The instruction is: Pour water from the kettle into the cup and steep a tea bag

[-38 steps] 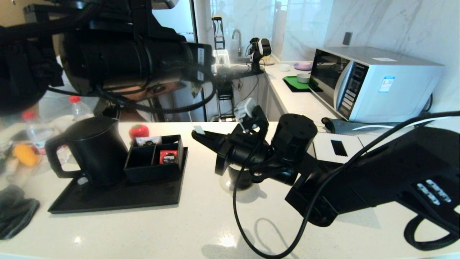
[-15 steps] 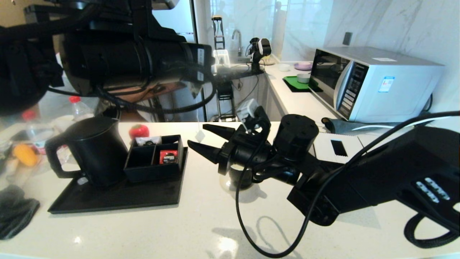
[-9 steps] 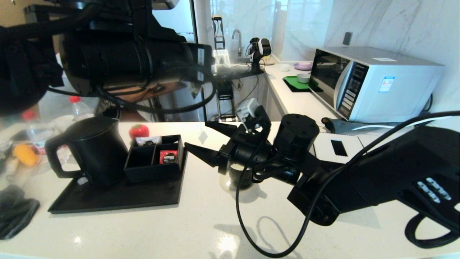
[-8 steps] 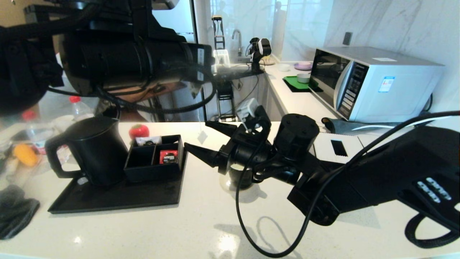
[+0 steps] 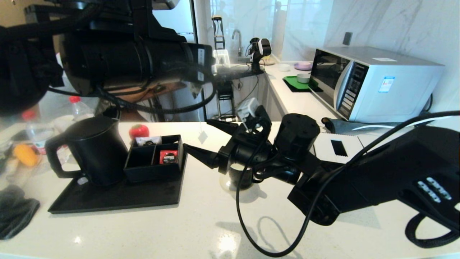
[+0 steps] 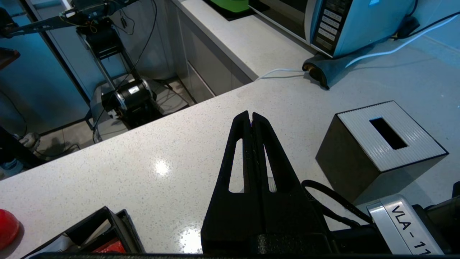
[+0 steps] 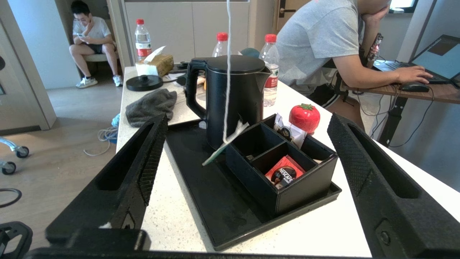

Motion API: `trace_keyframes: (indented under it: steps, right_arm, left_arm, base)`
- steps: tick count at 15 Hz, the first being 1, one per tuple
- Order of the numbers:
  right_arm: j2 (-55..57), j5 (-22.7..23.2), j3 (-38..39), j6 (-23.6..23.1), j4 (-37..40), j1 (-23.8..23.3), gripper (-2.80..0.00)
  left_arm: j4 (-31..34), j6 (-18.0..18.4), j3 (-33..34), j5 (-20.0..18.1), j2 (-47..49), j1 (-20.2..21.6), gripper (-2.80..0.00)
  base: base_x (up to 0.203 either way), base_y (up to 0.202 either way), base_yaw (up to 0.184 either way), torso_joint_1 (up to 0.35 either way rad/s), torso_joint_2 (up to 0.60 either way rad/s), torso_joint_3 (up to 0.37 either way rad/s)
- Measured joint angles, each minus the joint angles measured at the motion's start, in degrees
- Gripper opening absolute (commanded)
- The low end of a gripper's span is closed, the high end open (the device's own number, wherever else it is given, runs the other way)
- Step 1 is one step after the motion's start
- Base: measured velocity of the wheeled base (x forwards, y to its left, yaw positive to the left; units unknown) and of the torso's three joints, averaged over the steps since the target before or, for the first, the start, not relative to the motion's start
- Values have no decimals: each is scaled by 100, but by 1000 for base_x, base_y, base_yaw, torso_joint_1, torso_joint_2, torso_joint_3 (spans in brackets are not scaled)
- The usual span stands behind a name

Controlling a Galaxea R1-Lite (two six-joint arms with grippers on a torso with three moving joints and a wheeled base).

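Hanging loose by its string, the tea bag point(image 5: 203, 137) tag dangles between the wide-spread fingers of the right claw point(image 5: 205, 140) above the cup point(image 5: 240, 175) on the desk point(image 5: 201, 223), so a sideways swing could snag and tip it

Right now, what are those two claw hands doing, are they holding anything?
Left gripper: shut, holding the tea bag, raised above the counter.
Right gripper: open wide above the cup, holding nothing; the tea bag's paper tag dangles between its fingers.

Head camera overlooks counter; right wrist shares kettle point(image 5: 95, 151).
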Motion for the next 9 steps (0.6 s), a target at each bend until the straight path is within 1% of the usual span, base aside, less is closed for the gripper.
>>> trace_keyframes:
  steps: [9]
  right_arm:
    - [-2,-19,20,-20,-40,5,0]
  left_arm:
    - [0,2,0,0,0,-30,-280]
  base:
    - [0,0,0,0,0,0]
